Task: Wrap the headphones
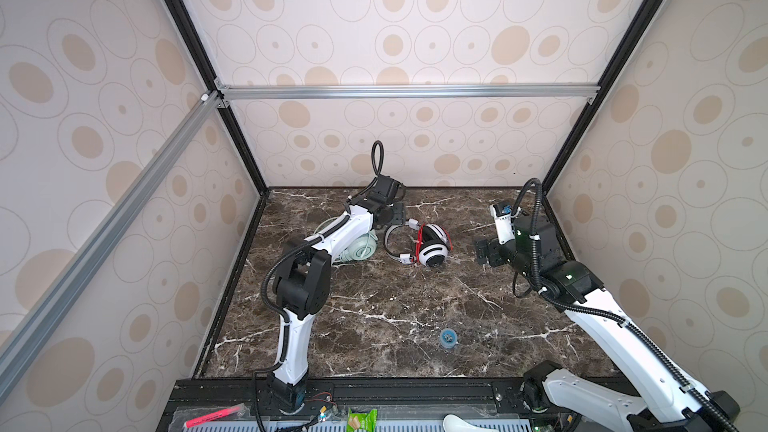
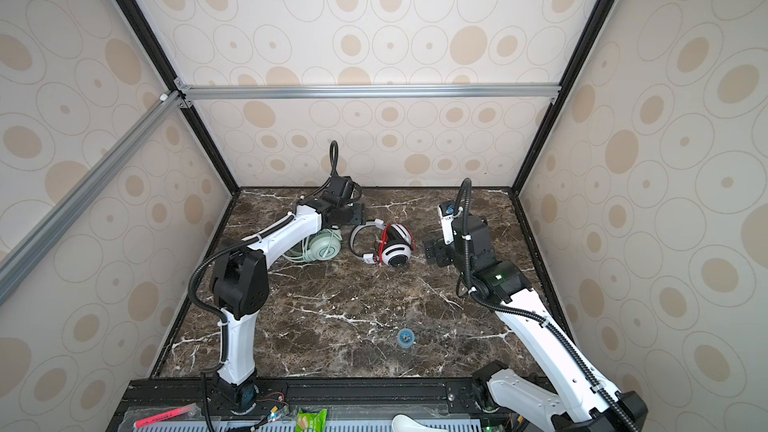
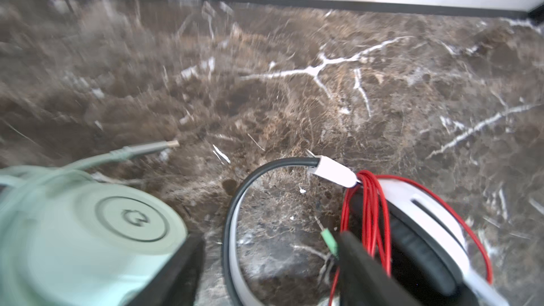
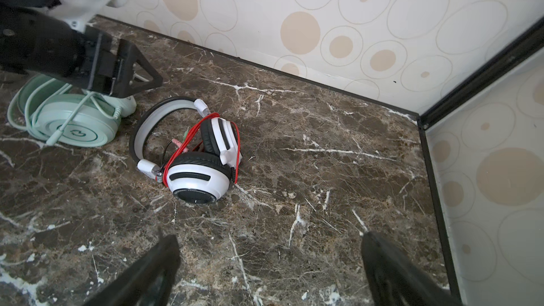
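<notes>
No readable words or numbers anywhere. Only one sign: a round emblem (image 3: 134,217), like a broken ring inside two circles, on the cup of the mint headset (image 3: 88,231). Faint pale marks around the black ring of the white headset (image 4: 200,178), too small to read. Print on the green packet (image 1: 361,419) at 6 o'clock and on the pink marker (image 1: 214,415) at 7 o'clock in both top views, unreadable as well.
</notes>
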Robot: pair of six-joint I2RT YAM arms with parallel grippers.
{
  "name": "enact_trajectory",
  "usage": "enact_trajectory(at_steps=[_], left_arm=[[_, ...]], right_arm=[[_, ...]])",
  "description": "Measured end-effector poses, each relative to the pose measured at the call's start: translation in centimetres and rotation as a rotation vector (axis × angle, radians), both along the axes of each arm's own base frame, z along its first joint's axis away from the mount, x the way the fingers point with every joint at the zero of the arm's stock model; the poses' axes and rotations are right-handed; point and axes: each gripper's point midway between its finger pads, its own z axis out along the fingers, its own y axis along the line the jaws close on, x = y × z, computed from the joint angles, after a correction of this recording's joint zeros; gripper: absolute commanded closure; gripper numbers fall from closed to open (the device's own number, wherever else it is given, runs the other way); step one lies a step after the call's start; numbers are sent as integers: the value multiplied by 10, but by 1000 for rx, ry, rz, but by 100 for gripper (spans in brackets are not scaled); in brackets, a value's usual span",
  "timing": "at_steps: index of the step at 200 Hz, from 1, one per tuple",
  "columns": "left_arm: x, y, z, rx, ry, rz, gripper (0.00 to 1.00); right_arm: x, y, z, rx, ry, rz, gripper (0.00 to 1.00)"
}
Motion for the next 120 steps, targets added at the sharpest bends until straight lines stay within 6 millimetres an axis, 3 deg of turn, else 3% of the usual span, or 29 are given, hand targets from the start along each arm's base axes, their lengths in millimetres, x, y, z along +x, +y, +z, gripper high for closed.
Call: enact_trajectory(at_steps=[13,37,57,78,101,120], left_arm=[[-13,2,25,-9,-56,-22,2],[-57,18,71,-34,-161,-60,2],[-95,38,91,-50,-236,-75,2],[-133,68,80,-43,-277,-47,2],[-165,113,40,34,-270,49,2],[-180,153,11,118,-274,165,2]], right_arm=[[-3,-6,-7,-7,7,-25,0],[-10,-20,-29,-19,25,-80,0],[-16,-33,-50,-29,28,-129,0],[-18,-52,-74,-32,34,-206,0],[-15,-81,-97,-29,25,-341,0],[-12,-103,-115,-13,5,-425,0]])
